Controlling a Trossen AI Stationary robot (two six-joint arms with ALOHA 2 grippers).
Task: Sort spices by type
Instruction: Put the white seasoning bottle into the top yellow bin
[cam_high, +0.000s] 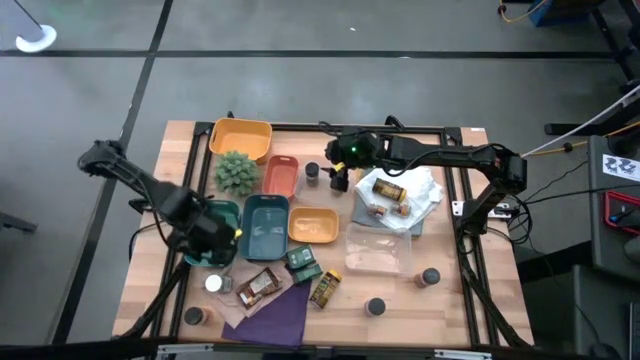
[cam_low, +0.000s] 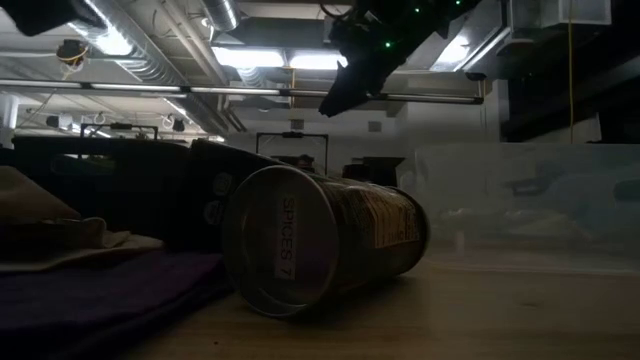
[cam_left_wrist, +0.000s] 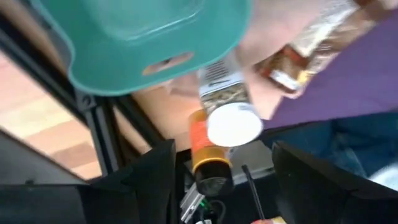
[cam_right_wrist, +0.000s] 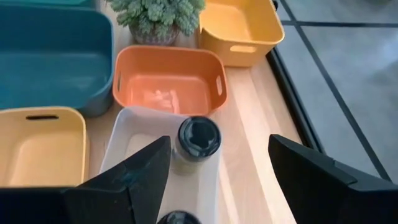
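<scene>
High view: five empty trays (cam_high: 266, 226) amid scattered spice jars (cam_high: 429, 277); left wrist view: left gripper (cam_left_wrist: 217, 165) partly open, empty, over a white-lidded jar (cam_left_wrist: 229, 112) beside the teal tray (cam_left_wrist: 124, 43); right wrist view: right gripper (cam_right_wrist: 217, 165) open, empty, above a dark-lidded jar (cam_right_wrist: 198, 140).

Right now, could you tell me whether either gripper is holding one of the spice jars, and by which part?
Nothing is held. The left gripper hangs open over a white-lidded cylindrical spice jar; the right gripper hangs open above a dark-lidded small jar.
</scene>
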